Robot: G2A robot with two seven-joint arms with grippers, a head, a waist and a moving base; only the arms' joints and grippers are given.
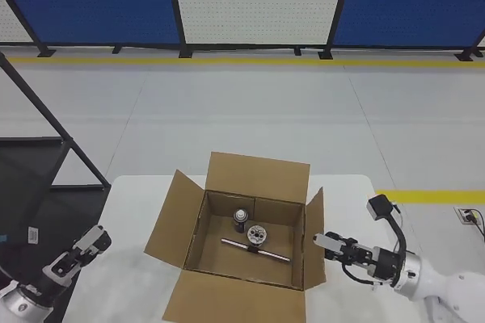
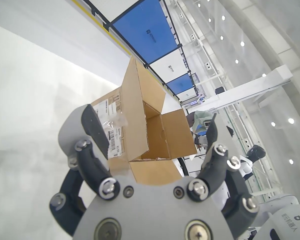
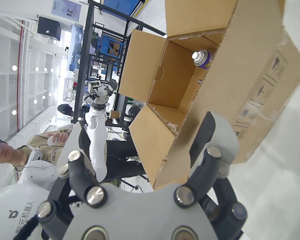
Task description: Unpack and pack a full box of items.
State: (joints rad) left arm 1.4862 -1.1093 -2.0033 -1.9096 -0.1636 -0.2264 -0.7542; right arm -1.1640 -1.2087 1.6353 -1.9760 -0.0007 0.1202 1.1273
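An open cardboard box (image 1: 226,300) stands mid-table with its four flaps spread. Inside it are an upright spray can (image 1: 241,218), a round metal part (image 1: 258,234) and a long thin rod (image 1: 256,249). My left gripper (image 1: 97,239) is over the table's left side, well clear of the box, open and empty; the left wrist view has the box (image 2: 165,131) beyond the open left gripper (image 2: 152,128). My right gripper (image 1: 318,240) is open just outside the right flap (image 1: 314,234). In the right wrist view the right gripper (image 3: 145,133) frames a flap's edge, and the spray can (image 3: 202,59) stands inside the box (image 3: 240,58).
The white table (image 1: 129,283) has bare surface on both sides of the box. A black metal rack (image 1: 32,153) stands off the table's left edge. Grey floor with yellow lines lies beyond.
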